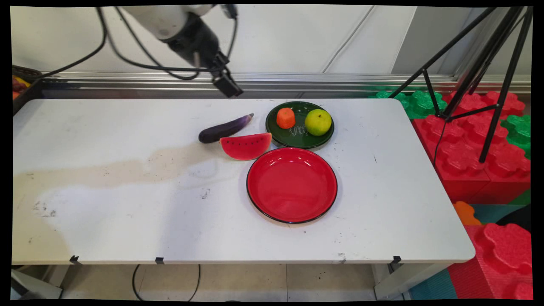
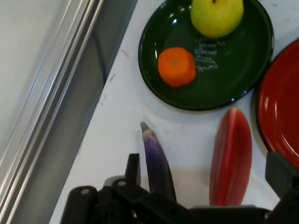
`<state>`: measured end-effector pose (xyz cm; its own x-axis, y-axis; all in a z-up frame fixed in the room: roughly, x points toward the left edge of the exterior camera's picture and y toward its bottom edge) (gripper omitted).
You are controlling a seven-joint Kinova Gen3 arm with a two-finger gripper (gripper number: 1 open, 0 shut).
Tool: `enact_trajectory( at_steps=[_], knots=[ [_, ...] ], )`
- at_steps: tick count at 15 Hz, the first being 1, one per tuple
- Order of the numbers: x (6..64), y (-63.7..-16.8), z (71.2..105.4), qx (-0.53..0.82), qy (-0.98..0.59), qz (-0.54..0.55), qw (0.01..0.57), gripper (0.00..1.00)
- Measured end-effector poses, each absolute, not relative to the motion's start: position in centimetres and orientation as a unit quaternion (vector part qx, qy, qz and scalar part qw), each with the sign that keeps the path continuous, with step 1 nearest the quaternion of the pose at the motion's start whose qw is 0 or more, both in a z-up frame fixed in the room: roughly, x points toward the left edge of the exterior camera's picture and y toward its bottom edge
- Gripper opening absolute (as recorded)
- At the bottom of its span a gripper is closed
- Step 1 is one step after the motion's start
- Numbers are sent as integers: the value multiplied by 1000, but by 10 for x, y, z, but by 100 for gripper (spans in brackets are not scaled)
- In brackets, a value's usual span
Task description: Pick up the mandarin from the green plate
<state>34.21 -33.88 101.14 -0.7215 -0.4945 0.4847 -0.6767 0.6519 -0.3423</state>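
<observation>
Eggplant and watermelon slice below raised, tilted gripper.

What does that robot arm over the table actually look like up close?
A rounded white arm ends in a black wrist and a black two-finger gripper. Thin black cables hang in loops from it. The hand view shows the gripper's black jointed linkage.

Fingers spread; eggplant and watermelon slice between them, green plate with orange, yellow-green fruit beyond.

White wall — tiled floor
</observation>
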Motion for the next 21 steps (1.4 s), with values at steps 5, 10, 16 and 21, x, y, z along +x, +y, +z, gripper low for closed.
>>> enact_trajectory(
  at_steps=[5,10,16,21],
  knots=[
    [307,-371,1002,342,-889,258,160,100],
    [278,-417,979,360,-886,256,143,100],
    [262,-477,934,385,-884,235,123,100],
    [253,-518,896,399,-885,212,113,100]
  ],
)
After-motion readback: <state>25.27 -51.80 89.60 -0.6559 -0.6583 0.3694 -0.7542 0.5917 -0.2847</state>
